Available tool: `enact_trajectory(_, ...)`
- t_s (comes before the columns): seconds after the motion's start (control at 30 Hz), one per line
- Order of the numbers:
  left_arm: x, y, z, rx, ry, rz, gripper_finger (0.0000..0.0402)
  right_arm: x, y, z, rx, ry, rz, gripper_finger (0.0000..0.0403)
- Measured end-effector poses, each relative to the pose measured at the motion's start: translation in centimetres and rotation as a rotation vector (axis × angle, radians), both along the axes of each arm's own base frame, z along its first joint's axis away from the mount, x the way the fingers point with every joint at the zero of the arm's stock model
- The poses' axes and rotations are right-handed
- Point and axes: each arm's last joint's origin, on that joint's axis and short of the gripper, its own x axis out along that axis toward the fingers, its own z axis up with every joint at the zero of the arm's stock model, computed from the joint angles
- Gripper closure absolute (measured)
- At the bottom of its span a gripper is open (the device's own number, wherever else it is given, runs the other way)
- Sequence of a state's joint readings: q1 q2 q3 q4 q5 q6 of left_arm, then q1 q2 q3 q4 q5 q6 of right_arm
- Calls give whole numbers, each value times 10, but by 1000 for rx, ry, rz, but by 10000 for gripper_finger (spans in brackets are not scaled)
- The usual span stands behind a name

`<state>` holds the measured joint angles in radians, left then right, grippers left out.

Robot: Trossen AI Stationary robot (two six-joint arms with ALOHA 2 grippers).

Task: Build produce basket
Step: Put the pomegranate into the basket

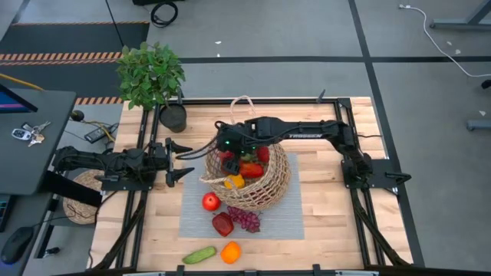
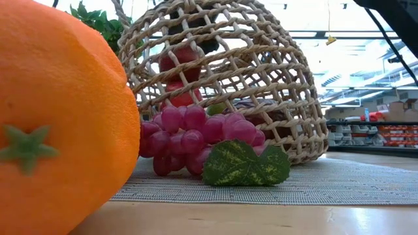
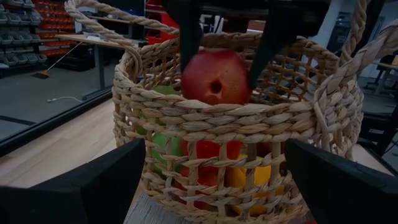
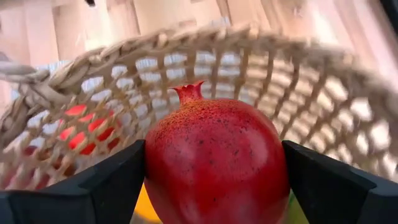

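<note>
The tan wicker basket (image 1: 257,184) stands upright on the grey mat (image 1: 288,226), its mouth facing up. It holds several fruits, among them a red pepper (image 1: 251,169) and a yellow one (image 1: 234,182). My right gripper (image 1: 229,153) is at the basket's mouth, shut on a red pomegranate (image 4: 214,155). My left gripper (image 1: 184,161) is open and empty, just left of the basket (image 3: 236,124). A red apple (image 1: 210,202), a dark red fruit (image 1: 223,224), purple grapes (image 1: 244,219), a cucumber (image 1: 199,254) and an orange (image 1: 230,251) lie outside. My right gripper pinches the pomegranate between its two fingers (image 3: 189,37), one on each side (image 4: 155,168) of the round body. The fingers come from above, pointing down. The pomegranate (image 3: 216,78) hangs clear, just within the basket's rim, over the fruits inside.
A leafy potted plant (image 1: 151,73) in a black pot (image 1: 173,117) stands at the table's far left. In the low view the orange (image 2: 59,117) fills the left side, with the grapes (image 2: 196,134) and a leaf against the basket wall (image 2: 222,72).
</note>
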<state>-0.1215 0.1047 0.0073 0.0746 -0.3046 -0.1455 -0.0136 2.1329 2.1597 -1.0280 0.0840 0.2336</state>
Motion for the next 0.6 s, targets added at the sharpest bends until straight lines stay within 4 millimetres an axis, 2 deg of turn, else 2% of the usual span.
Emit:
enact_trajectory(0.2,0,0,0,0,-4,1,10,3,-2,1,-67,-24,98,41)
enact_trajectory(0.43,0,0,0,0,-3,0,10,10,-2,-1,-87,-62,107,40)
enact_trajectory(0.6,0,0,0,0,-1,0,10,9,-6,-1,-99,-55,84,16)
